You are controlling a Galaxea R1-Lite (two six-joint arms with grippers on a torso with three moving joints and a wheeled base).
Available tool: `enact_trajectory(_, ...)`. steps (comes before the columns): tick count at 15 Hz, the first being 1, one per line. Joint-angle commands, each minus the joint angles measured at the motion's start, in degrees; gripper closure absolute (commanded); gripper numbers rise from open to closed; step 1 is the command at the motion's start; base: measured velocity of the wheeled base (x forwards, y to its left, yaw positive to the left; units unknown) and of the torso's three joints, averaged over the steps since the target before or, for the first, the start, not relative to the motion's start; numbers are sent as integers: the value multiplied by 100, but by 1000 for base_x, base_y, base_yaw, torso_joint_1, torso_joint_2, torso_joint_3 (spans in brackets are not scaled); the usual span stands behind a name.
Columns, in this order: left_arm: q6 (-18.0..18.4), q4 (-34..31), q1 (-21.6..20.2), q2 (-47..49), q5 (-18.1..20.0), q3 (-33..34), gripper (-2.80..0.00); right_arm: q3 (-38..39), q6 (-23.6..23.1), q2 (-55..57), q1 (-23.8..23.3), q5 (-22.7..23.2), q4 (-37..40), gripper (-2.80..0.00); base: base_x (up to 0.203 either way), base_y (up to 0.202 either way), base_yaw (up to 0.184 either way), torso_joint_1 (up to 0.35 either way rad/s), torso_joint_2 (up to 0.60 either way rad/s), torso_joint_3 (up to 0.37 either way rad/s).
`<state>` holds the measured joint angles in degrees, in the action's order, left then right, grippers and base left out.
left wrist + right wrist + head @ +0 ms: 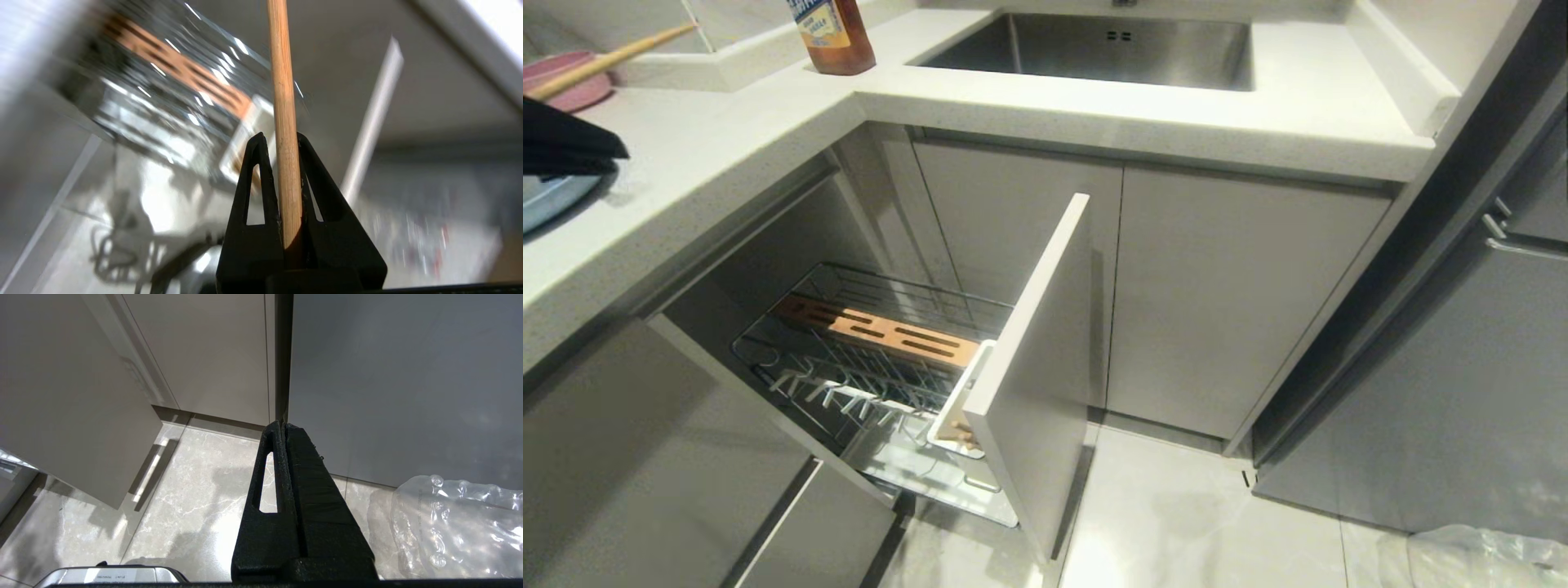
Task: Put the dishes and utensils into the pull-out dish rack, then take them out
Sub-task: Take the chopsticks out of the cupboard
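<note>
Left tool (282,141): black wedge fingers clamped on a round, grained light-wood chopstick (284,102), above the rack.
Right tool (284,424): closed, empty, over marbled floor.
Pull-out dish rack (882,359): chrome wire, slotted wooden strip (882,331), drawn out below the speckled worktop (727,147).

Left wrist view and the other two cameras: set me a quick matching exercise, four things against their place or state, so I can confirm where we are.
Things:
1. left tool
2. right tool
3. wooden strip
4. amber bottle

Place or state:
A. shut, holding nothing, above the floor
B. lying in the wire rack
C. shut on a chopstick
D. standing on the counter beside the sink

Pairs: 1-C, 2-A, 3-B, 4-D
</note>
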<state>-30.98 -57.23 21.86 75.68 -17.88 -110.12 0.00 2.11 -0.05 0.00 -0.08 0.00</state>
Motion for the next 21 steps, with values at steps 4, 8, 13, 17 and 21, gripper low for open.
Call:
enact_trajectory(4,-15,648,-1477,253,-655,-1,0,0,0,5,0,-1,0,0,0,0,0,0,0,0)
enact_trajectory(8,16,1054,-2158,632,-1139,-7,0,0,0,5,0,-1,0,0,0,0,0,0,0,0)
enact_trajectory(13,186,1795,-3012,1061,-1272,-17,0,0,0,5,0,-1,0,0,0,0,0,0,0,0)
enact_trajectory(17,197,2104,-3187,1332,-1192,-19,0,0,0,5,0,-1,0,0,0,0,0,0,0,0)
enact_trajectory(21,188,2314,-3417,1459,-989,-18,0,0,0,5,0,-1,0,0,0,0,0,0,0,0)
